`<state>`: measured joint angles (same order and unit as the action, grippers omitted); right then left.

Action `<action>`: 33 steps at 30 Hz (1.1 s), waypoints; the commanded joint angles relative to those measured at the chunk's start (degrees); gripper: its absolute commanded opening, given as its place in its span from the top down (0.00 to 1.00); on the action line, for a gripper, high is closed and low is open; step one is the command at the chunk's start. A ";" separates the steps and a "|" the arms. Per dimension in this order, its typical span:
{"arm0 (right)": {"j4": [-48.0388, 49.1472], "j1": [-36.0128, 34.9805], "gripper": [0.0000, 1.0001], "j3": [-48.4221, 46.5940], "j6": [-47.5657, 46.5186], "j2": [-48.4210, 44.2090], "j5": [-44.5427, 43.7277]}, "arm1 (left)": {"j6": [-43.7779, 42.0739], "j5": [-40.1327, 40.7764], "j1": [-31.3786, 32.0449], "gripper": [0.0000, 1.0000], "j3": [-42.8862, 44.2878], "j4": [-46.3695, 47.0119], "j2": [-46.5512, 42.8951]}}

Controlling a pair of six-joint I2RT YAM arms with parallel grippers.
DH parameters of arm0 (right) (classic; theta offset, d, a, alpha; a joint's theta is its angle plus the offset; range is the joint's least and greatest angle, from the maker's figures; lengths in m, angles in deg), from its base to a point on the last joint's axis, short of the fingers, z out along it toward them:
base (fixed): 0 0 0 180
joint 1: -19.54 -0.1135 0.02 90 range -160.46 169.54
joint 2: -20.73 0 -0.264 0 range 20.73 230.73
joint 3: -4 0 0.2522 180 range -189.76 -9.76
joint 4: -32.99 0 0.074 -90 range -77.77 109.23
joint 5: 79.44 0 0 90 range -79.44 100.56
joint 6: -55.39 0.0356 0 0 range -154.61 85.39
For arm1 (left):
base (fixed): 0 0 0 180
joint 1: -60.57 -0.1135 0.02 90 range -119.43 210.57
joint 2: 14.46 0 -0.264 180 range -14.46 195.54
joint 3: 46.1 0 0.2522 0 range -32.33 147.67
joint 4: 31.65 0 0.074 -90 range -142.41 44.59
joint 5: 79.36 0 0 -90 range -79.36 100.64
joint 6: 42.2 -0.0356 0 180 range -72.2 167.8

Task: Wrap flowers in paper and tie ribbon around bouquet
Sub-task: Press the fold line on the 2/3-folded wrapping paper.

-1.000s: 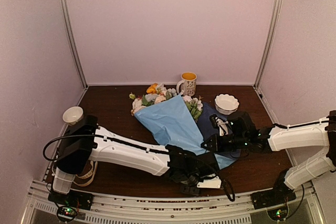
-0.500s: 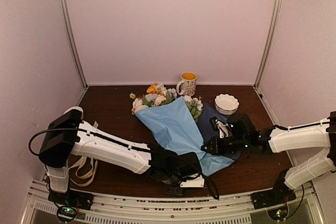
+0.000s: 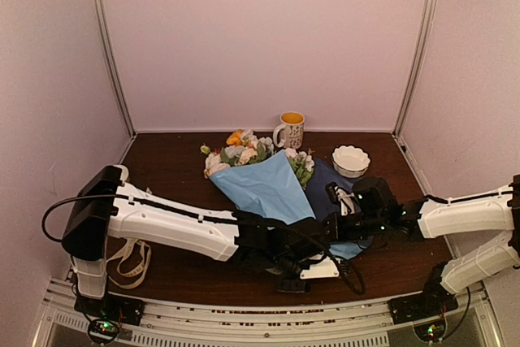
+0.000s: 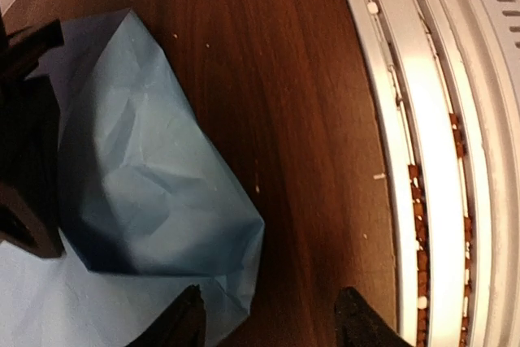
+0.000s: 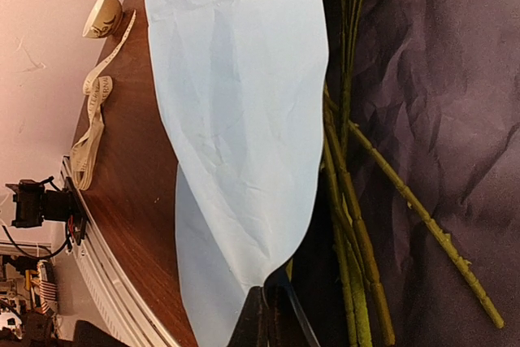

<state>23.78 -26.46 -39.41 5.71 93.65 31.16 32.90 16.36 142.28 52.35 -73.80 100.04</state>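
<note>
While the right gripper pinches paper, the left gripper moved rightward.

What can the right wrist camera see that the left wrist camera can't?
Only the right wrist view: the flowers' long green stems, the ribbon lying loose near a small cup, and the right gripper, shut. Only the left wrist view: the left gripper, open, by the crumpled tip of the paper. Both: the light blue paper on the brown table.
</note>
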 commanded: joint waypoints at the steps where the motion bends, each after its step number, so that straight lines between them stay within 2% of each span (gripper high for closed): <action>1: -0.36 -0.32 1.00 -1.27 -0.73 0.47 -1.09 | -5.63 2.68 -0.02 0.39 3.88 0.51 5.98; 6: -1.13 -0.36 1.00 -2.09 -1.20 0.96 -0.74 | -10.08 5.79 -0.52 0.39 7.05 -2.56 9.55; 12: -1.92 -0.32 1.00 -2.15 -1.63 0.46 -1.15 | -12.35 5.43 -0.84 0.57 7.74 -5.55 11.35; 14: -1.85 -0.34 1.00 -1.94 -1.51 0.38 -1.26 | -12.51 5.28 -0.94 0.67 7.73 -5.61 11.37; 17: -2.06 -0.33 1.00 -1.73 -1.53 0.10 -1.26 | -12.66 5.25 -1.03 0.94 7.48 -6.07 11.37; 18: -2.38 -0.32 1.00 -1.75 -1.65 -0.14 -1.45 | -12.62 5.45 -1.07 1.00 7.24 -6.54 11.25; 26: -3.78 -0.33 1.00 0.37 -1.55 -3.47 -3.93 | -9.38 4.47 -1.38 1.00 0.59 -6.46 5.89; 33: 3.48 -0.19 1.00 3.92 0.95 1.83 -3.34 | -6.72 2.87 -1.38 1.00 -4.63 -4.79 3.74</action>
<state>24.26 -26.85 -37.07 5.64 92.50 29.59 23.46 21.01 141.23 50.58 -76.42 105.00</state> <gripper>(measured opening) 0.009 0.011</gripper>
